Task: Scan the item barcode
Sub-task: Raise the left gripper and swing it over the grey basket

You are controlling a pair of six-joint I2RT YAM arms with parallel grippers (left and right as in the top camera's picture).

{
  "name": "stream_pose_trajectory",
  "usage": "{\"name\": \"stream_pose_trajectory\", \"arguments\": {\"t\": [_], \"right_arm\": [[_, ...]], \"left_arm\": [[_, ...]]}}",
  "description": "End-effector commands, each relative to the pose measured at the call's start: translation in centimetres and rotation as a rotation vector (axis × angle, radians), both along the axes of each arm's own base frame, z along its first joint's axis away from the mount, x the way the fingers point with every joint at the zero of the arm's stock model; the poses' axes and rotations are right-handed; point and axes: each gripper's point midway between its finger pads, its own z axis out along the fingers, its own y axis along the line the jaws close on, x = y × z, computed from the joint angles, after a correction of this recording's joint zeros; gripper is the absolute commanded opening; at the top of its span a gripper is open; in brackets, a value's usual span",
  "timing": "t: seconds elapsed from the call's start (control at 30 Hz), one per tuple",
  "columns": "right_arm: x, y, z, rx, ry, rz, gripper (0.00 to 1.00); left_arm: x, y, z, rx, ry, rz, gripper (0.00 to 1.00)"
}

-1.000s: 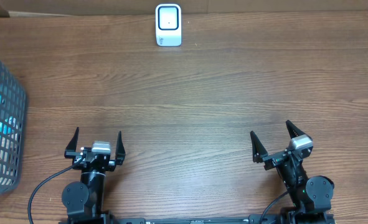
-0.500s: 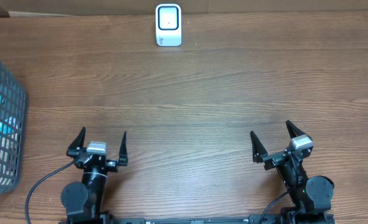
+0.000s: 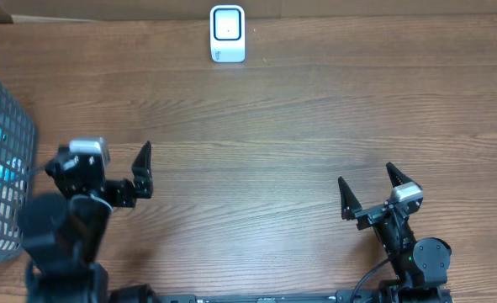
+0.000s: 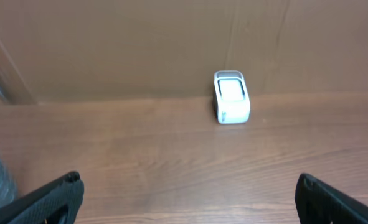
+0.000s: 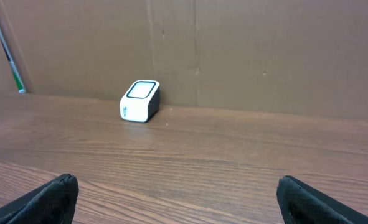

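Left pincer (image 4: 185,190) spread wide, gripping nothing, over the wooden surface (image 3: 256,126), well apart from the white scanner (image 3: 228,34), right pincer (image 3: 366,175) equally wide, empty, also well apart from it

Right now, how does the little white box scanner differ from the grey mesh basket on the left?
The white box-shaped scanner is small and solid-sided; the grey mesh basket is far larger, with open lattice walls. The scanner stands at the far edge of the brown wooden table, fully in view; the basket sits at its left edge, partly out of frame. Both rest on that table.
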Motion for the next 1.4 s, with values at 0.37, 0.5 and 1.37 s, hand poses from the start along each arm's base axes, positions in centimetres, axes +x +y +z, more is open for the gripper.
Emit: {"name": "stream_pose_trajectory", "arguments": {"t": [0.37, 0.5, 1.37], "right_arm": [[0.0, 0.0, -0.2, 0.002, -0.001, 0.0, 1.0], [0.0, 0.0, -0.2, 0.002, -0.001, 0.0, 1.0], [0.0, 0.0, -0.2, 0.002, -0.001, 0.0, 1.0]], "left_arm": [[2.5, -3.1, 3.3, -0.136, 0.253, -0.186, 1.0], [2.9, -3.2, 2.5, -0.148, 0.285, -0.194, 1.0], [2.7, 3.4, 2.5, -0.235, 0.309, 0.228, 1.0]]}}
